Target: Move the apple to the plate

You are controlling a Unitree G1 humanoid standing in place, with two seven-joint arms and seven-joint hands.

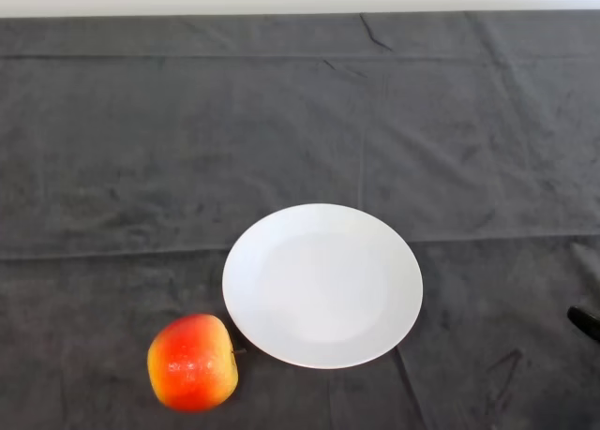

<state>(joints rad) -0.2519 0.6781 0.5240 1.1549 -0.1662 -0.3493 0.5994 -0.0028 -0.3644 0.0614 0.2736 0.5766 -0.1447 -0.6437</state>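
Note:
A red and yellow apple (192, 362) lies on the dark cloth near the front edge, at the lower left. Just to its right sits a round white plate (322, 285) with nothing on it. The apple's right side almost touches the plate's lower left rim.
The dark cloth (187, 149) covers the whole table up to a pale strip along the far edge. A small dark object (585, 322) pokes in at the right edge of the view.

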